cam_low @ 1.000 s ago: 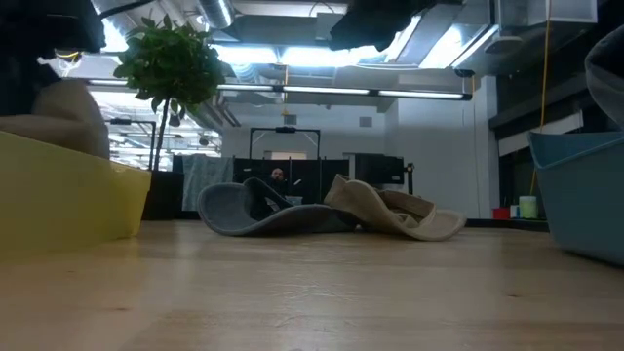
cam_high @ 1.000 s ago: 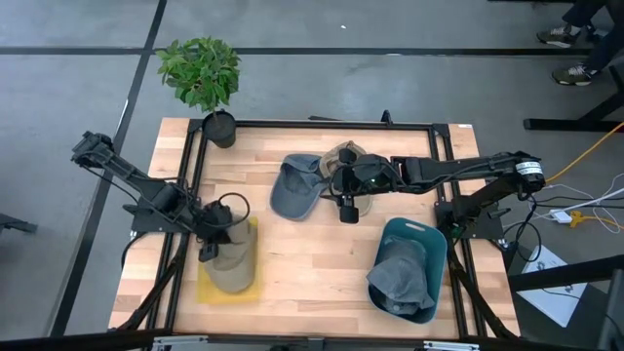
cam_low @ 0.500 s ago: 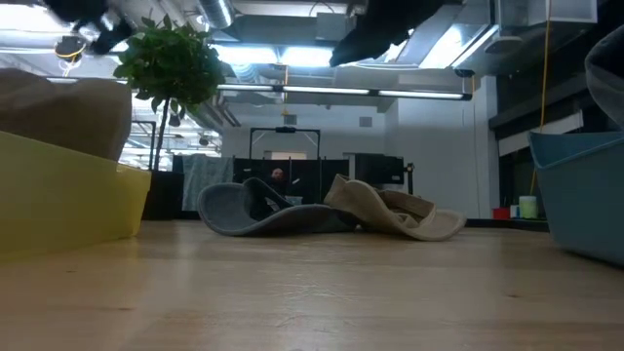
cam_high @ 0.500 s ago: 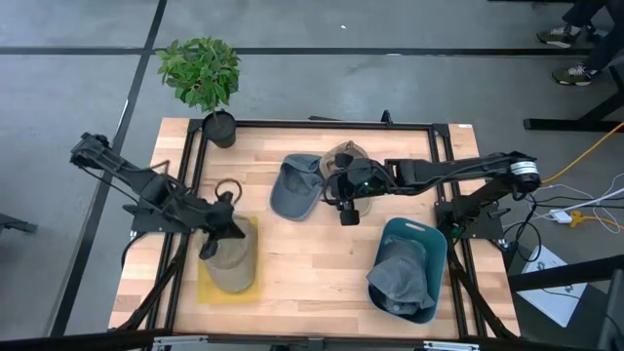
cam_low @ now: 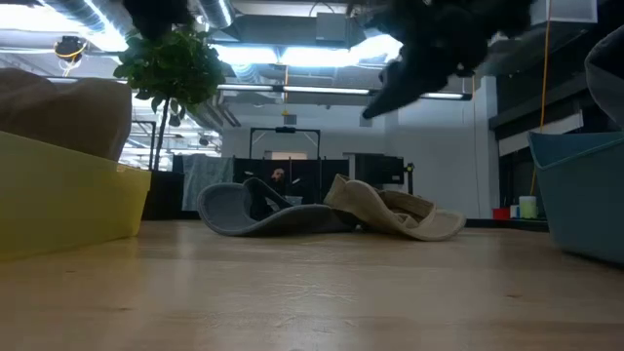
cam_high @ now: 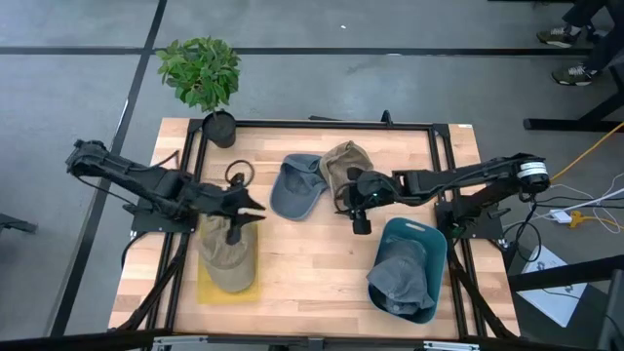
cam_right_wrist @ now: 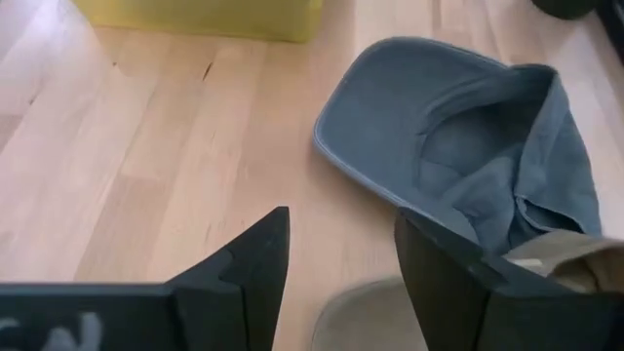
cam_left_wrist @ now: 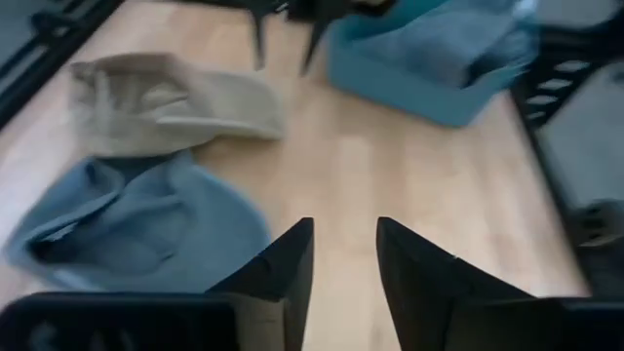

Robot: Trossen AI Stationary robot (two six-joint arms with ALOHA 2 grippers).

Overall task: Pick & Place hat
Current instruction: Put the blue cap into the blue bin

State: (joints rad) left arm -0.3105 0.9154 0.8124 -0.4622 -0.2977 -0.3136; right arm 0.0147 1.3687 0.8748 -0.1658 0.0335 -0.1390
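A blue-grey hat (cam_high: 295,187) lies on the table's middle with its brim (cam_right_wrist: 390,107) flat on the wood. A beige hat (cam_high: 341,161) rests against its right side. My right gripper (cam_high: 349,203) hangs open just right of the two hats, pointing slantwise down at the blue-grey one (cam_right_wrist: 458,136). A khaki hat (cam_high: 226,263) sits in the yellow bin (cam_high: 207,291) at the near left. My left gripper (cam_high: 255,209) stands open above that bin's far right corner, clear of the hat, facing the blue-grey hat (cam_left_wrist: 127,224) and the beige hat (cam_left_wrist: 166,102).
A blue bin (cam_high: 421,239) at the near right holds another blue-grey hat (cam_high: 400,283). A potted plant (cam_high: 203,78) stands at the table's far left corner. Bare wood lies between the two bins and along the near edge.
My left gripper has come up off the khaki hat, which stays in the yellow bin, and has swung toward the table's middle, tipping up from steep to a shallow slant. My right gripper has sunk toward the table beside the hats and drawn slightly toward the right edge.
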